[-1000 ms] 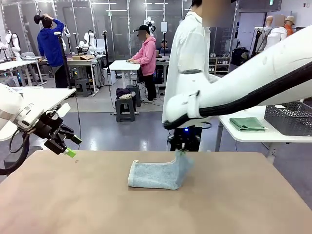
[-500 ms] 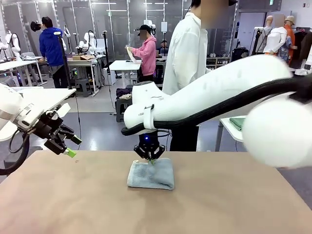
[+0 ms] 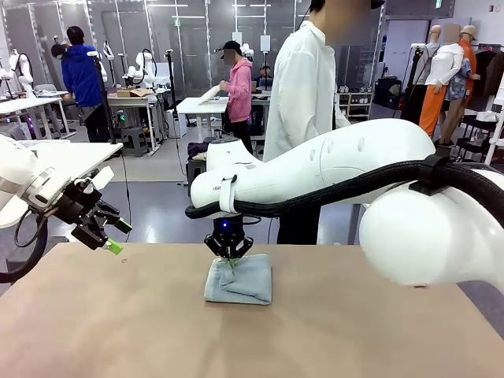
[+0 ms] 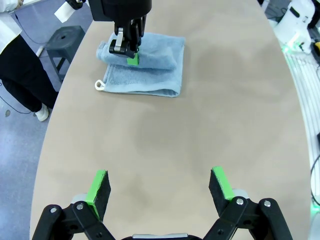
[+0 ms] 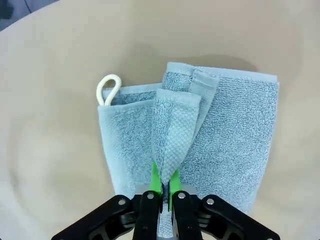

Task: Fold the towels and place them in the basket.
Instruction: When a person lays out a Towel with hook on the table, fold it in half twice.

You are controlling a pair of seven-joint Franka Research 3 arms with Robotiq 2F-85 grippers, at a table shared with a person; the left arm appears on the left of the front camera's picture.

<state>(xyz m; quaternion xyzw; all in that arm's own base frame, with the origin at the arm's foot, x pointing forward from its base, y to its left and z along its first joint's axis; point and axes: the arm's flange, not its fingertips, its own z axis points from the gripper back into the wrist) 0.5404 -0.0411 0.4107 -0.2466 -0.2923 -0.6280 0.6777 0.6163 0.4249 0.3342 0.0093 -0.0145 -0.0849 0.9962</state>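
A pale blue-grey towel [image 3: 239,279] lies folded on the tan table [image 3: 118,331], a white hanging loop [image 5: 108,89] at one corner. My right gripper [image 3: 229,256] reaches in from the right and is shut on a pinched edge of the towel [image 5: 172,125], holding that flap over the folded stack; it also shows in the left wrist view as the right gripper [image 4: 129,47] on the towel [image 4: 145,62]. My left gripper [image 3: 110,236] hangs open above the table's far left edge, its green pads [image 4: 100,187] wide apart and nothing between them. The basket is out of view.
A person in a white coat [image 3: 303,94] stands at the far side of the table, just behind the towel. My right arm [image 3: 331,169] spans the right half of the scene.
My right gripper has carried the towel's raised right end leftward over the rest, making a narrower stack. The left arm has not moved.
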